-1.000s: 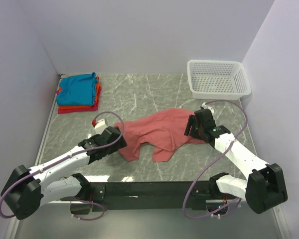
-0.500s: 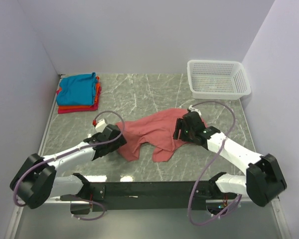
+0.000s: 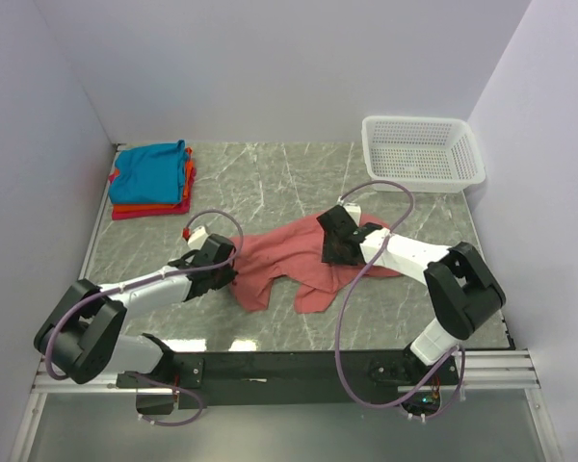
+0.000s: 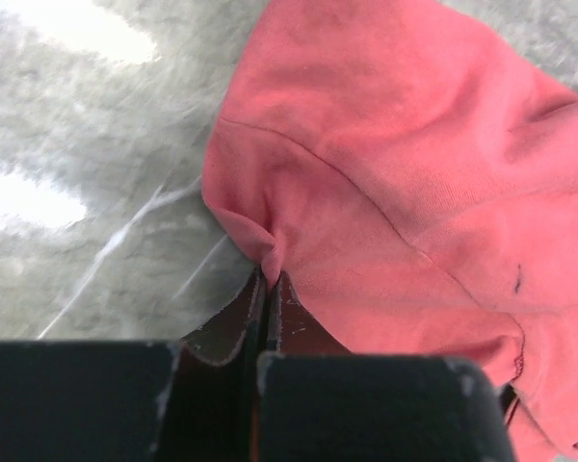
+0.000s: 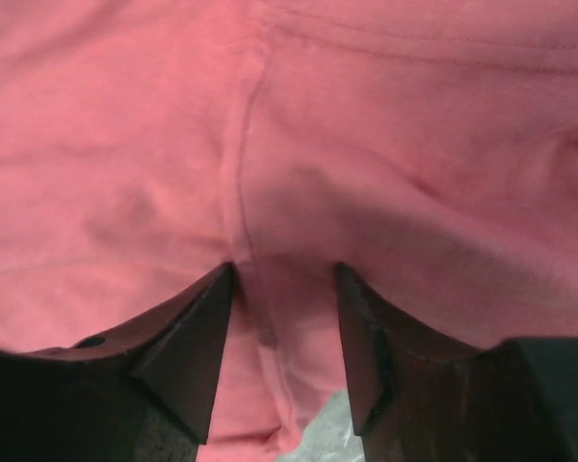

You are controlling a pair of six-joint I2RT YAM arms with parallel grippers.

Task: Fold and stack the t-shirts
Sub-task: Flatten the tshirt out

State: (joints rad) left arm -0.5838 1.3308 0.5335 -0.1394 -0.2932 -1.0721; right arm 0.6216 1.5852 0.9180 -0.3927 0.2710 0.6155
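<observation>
A pinch of the pink shirt (image 3: 294, 252) is clamped btwn the tightly clenched jaws of the L gripper (image 4: 268, 281). R gripper (image 5: 284, 284) jaws are held apart, pressed onto the same shirt, mid-table (image 3: 270, 183). Folded shirts (image 3: 152, 178) are stacked far left; basket (image 3: 421, 154) is set far right.

Bright, even light, with white glare patches on the table (image 4: 39, 202).

Open surface (image 3: 270, 178) runs along the far edge between the folded shirt stack (image 3: 152, 180) in the far left corner and the white mesh basket (image 3: 424, 152) in the far right corner. The salmon-pink shirt (image 3: 289, 252), left arm (image 3: 144, 289) and right arm (image 3: 414, 258) block the middle. The near right corner seems free, though the right arm partly hides it.
</observation>
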